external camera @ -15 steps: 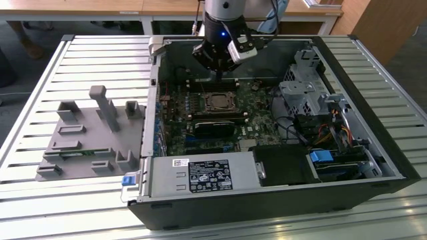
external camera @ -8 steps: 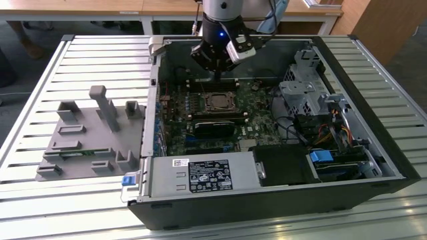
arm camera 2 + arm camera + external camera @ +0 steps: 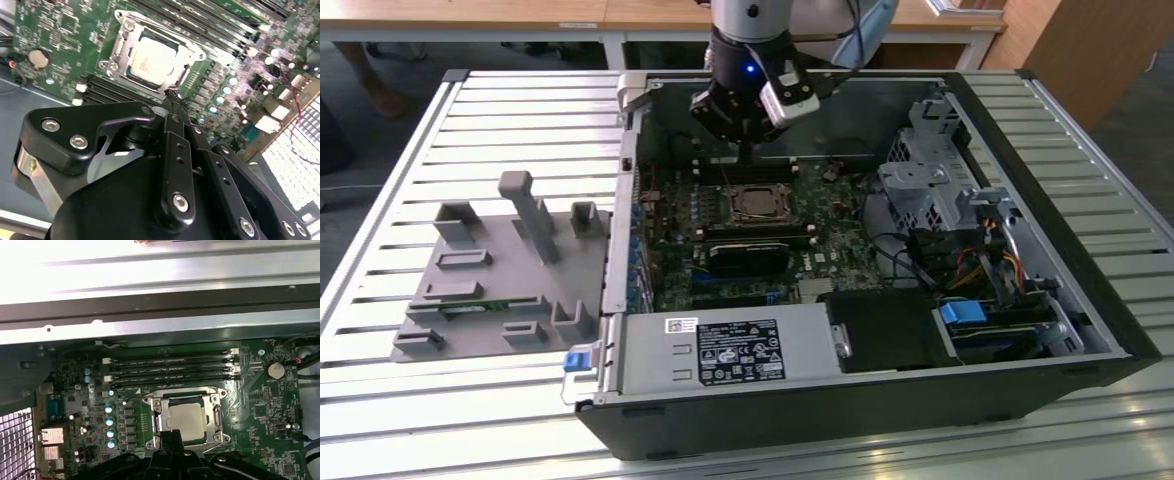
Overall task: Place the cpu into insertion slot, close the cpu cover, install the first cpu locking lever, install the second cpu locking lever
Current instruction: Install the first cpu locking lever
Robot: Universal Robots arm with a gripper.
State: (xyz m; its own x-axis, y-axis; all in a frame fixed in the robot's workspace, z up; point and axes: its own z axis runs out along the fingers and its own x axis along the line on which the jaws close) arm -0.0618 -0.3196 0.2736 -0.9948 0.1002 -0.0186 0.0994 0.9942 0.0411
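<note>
The cpu (image 3: 152,60) (image 3: 186,419) lies flat, silver face up, in the insertion slot (image 3: 757,203) on the green board inside the open computer case. The cpu cover (image 3: 119,49) (image 3: 159,415) lies down flat around it as a silver frame. My gripper (image 3: 744,155) hangs just above the board at the socket's far edge in the exterior view. In both wrist views its black fingertips (image 3: 172,97) (image 3: 173,434) are pressed together, shut, with nothing between them, right beside the socket frame. I cannot make out how the locking levers stand.
Long black memory slots (image 3: 170,367) run beside the socket. A black module (image 3: 747,255) sits nearer the camera, then the power supply (image 3: 727,350). A drive cage and cables (image 3: 934,185) fill the exterior view's right. A grey fixture block (image 3: 500,270) stands on the slatted table (image 3: 480,420).
</note>
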